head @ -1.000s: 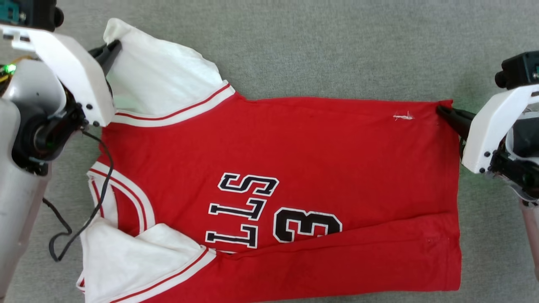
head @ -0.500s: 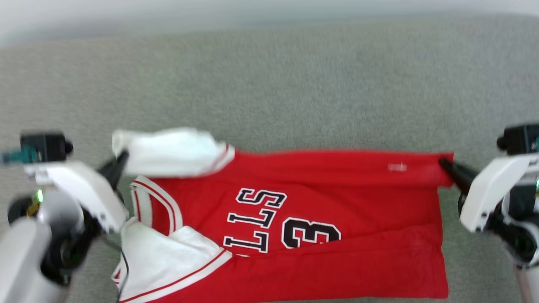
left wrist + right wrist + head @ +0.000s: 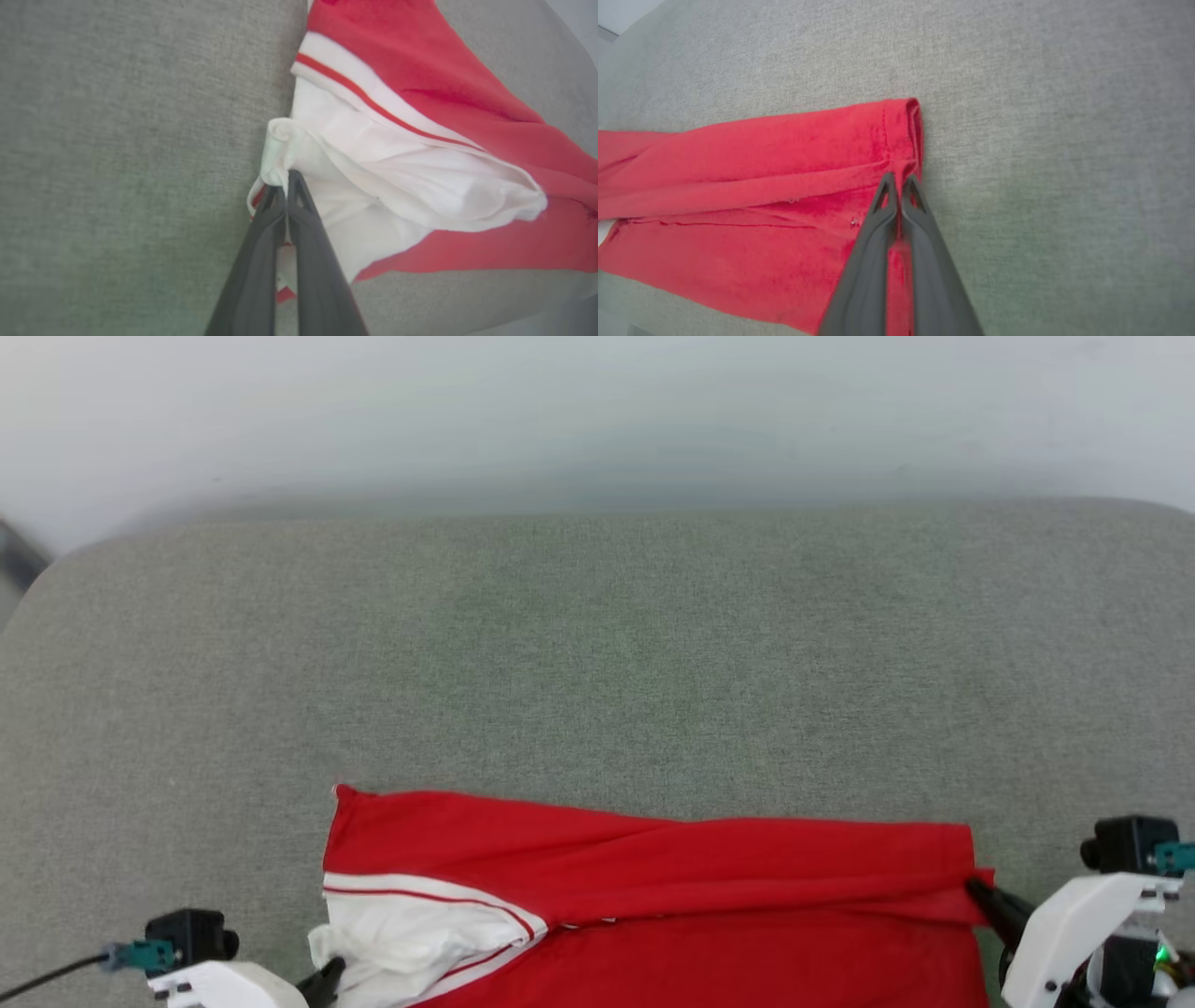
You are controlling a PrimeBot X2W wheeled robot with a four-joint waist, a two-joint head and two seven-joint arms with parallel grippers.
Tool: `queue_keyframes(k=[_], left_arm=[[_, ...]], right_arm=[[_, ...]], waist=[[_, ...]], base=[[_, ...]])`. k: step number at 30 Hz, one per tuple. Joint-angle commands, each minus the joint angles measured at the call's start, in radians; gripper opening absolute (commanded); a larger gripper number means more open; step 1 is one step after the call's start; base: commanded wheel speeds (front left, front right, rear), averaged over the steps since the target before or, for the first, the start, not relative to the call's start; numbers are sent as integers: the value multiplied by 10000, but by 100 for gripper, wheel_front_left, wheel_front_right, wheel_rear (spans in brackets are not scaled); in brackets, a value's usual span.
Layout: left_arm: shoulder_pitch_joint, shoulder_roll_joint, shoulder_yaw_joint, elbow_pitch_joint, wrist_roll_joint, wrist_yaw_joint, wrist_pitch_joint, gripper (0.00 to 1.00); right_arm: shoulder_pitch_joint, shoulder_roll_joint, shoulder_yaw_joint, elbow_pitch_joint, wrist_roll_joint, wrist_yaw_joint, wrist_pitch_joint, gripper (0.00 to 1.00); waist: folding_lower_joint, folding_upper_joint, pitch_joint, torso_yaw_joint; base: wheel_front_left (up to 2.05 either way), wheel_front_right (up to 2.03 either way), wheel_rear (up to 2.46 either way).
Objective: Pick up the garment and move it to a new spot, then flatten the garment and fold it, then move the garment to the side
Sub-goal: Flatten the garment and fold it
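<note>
- My left tool [image 3: 286, 179] has its fingers pressed together on a bunched bit of the white sleeve [image 3: 397, 177], at the left end of the garment [image 3: 700, 868].
- My right tool [image 3: 900, 179] is clamped the same way on the red hem corner [image 3: 910, 140] at the right end, fingers tight together with cloth between them.
- What changed: a second ago those two corners were held out at the far edge, the chest lay open and I could read the black lettering. Now both corners have come toward the near side and a red layer lies over the chest, so the lettering is covered.
- The far edge I see now is a soft fold line running left to right, no longer the raw side of the shirt.
- My head camera has tipped up as well, so the garment sitting low in the head view is partly the camera's doing. The fold itself is real; both wrist views show doubled cloth.
- The garment lies on the grey surface [image 3: 597, 663] at its near side, roughly centred between my arms, with plenty of bare surface beyond it.
- My read: flattening is done and I am in the middle of a lengthwise fold, with both tools not yet released.
- Concern: the sleeve is crumpled at the left tool, not flat. If I let go here it may leave a lump inside the fold, so I would lay it down taut first.
</note>
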Motion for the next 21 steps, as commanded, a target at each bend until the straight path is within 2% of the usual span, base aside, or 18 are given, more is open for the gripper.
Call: queue_keyframes(k=[1,2,6,13,18,21], left_arm=[[145,-101,-51,101,27,51,-147,70],[197,-177,-68,167,78,62,-267,100],[198,-401,-182,243,538,177,-897,100],[-190,-494,-62,-279,1468,443,-2270,100],[-515,-562,-80,-802,2278,549,-3321,100],[-750,-623,-56,-997,2709,624,-3938,100]], right_arm=[[243,53,32,128,3,-4,-191,100],[317,62,74,189,17,-4,-321,100],[623,68,260,204,99,-4,-684,100],[945,-217,170,-853,24,-4,-1073,100],[989,-426,-421,-1584,32,-4,-488,100],[896,-543,-855,-1659,60,-4,316,100]], waist=[[3,-1,-114,-53],[3,-1,-142,-74],[3,-1,-269,-153],[3,-1,-401,-308],[3,-1,-540,-415],[3,-1,-595,-419]], base=[[0,0,0],[0,0,0],[0,0,0],[0,0,0],[0,0,0],[0,0,0]])
